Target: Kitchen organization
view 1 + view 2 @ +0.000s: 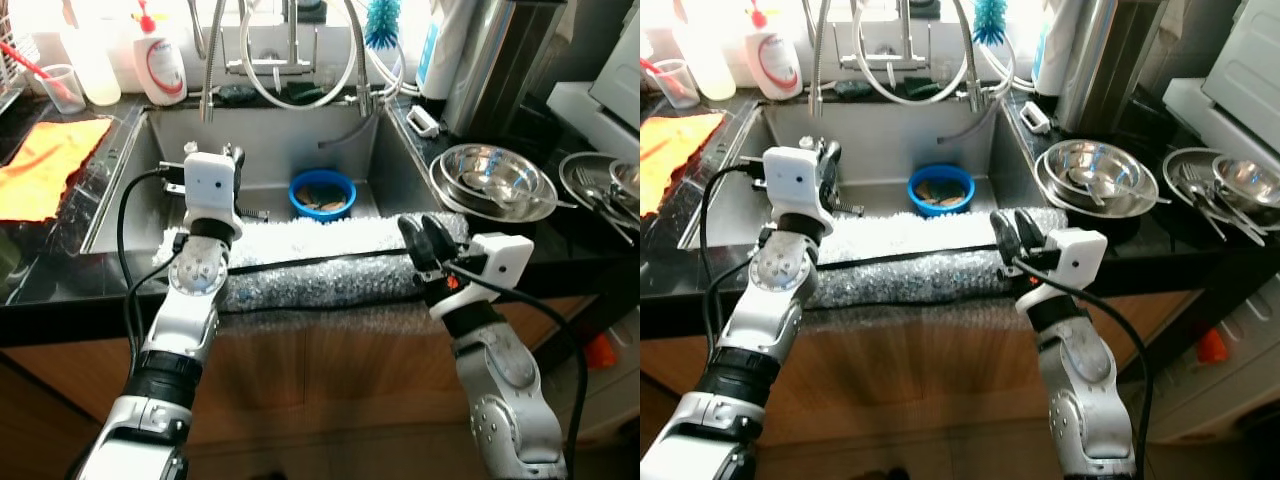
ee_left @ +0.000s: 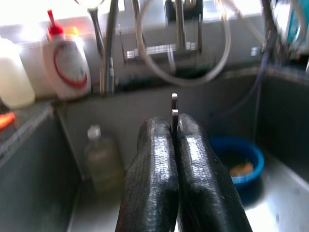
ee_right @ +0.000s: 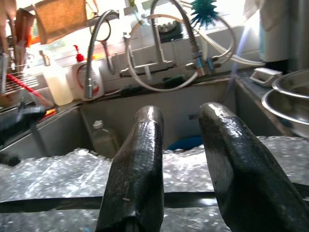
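Left wrist view: left gripper [image 2: 175, 133] over the sink [image 1: 260, 150], fingers pressed together on a thin metal utensil [image 2: 174, 104]. Right gripper [image 3: 183, 159] spread, empty, above the bubble wrap [image 1: 330, 262] on the sink's front edge. Blue bowl [image 1: 322, 192] sits in the basin.

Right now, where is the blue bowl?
The blue bowl sits on the sink floor, toward its right side, just behind the bubble wrap draped over the front edge, between the left pincer and the right pincer.
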You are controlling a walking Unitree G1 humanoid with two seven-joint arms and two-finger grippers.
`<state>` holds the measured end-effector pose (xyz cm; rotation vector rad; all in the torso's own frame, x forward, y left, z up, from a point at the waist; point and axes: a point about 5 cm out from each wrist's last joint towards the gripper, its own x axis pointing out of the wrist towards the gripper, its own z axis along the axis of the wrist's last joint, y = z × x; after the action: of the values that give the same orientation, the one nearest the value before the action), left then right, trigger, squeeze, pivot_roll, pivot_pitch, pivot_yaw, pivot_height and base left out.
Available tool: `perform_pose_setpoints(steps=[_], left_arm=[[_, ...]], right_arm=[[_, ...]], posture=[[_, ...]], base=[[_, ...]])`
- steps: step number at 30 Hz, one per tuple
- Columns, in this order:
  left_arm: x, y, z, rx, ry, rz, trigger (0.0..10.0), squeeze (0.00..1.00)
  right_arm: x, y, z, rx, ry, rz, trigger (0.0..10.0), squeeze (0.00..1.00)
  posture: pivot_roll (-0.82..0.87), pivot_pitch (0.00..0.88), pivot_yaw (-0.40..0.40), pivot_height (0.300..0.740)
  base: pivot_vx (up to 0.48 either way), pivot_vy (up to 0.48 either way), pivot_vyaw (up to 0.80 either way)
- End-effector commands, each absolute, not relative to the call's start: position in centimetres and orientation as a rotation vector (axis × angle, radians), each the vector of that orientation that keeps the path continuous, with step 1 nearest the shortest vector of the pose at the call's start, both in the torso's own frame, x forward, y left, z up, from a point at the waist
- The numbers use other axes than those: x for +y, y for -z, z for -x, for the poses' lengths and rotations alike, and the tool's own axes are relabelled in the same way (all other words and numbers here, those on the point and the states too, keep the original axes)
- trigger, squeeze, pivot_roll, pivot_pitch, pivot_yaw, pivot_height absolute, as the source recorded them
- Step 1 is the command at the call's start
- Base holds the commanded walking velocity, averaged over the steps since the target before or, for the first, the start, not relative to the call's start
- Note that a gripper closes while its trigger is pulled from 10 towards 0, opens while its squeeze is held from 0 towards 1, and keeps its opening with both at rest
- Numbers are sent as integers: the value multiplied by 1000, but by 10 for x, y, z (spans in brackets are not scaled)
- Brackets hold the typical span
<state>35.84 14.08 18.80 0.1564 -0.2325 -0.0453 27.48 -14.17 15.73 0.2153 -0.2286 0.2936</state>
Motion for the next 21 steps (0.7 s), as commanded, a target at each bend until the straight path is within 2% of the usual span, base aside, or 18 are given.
perform_pose_setpoints(steps=[1, 4, 5, 17, 21], left_arm=[[140, -187, -359, -218, 58, -189, 10000, 0], [140, -186, -360, -217, 58, -192, 10000, 0], [140, -179, -359, -160, 66, -171, 10000, 1000], [142, -182, -360, -158, 54, -152, 10000, 1000], [143, -192, -358, -223, 44, -122, 10000, 1000]], right_arm=[[-144, -153, -275, -219, -269, -209, 10000, 0], [-144, -153, -275, -221, -266, -207, 10000, 0], [-145, -150, -277, -207, -256, -212, 10000, 0], [-147, -152, -281, -217, -242, -208, 10000, 0], [-146, -154, -283, -220, -242, -208, 10000, 0]], posture=[[-27, 0, 2, 740], [-27, 0, 2, 740], [-25, 2, 2, 740], [-24, 17, 0, 740], [-23, 19, 0, 740]], base=[[0, 0, 0], [0, 0, 0], [0, 0, 0], [0, 0, 0], [0, 0, 0]])
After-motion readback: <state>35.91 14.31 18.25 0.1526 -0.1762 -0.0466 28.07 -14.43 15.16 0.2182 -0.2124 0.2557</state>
